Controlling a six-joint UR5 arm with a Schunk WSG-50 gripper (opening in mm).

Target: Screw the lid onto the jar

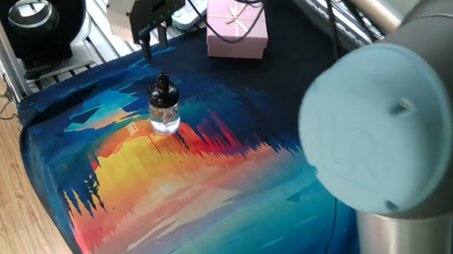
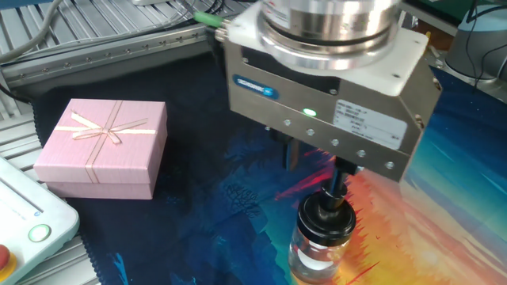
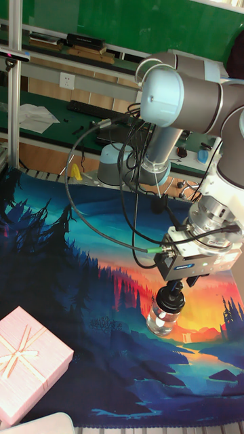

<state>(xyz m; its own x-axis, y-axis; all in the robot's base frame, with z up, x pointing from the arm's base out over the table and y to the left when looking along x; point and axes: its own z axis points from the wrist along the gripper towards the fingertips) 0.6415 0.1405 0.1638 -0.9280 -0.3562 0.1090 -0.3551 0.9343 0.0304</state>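
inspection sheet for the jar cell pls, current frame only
Surface: table covered by a printed forest-sunset cloth, lying flat.
Job's things: jar upright on the cloth; lid sitting on its neck. How far it is screwed on cannot be told.
Clutter: pink gift box with a ribbon, closed, apart from the jar.
Grippers: claw above the lid, open, holding nothing.
Cables: black cables loop from the arm to the claw, hanging above the cloth.
Surroundings: black round device and metal slats past the cloth edge; white unit with a green button at the corner.
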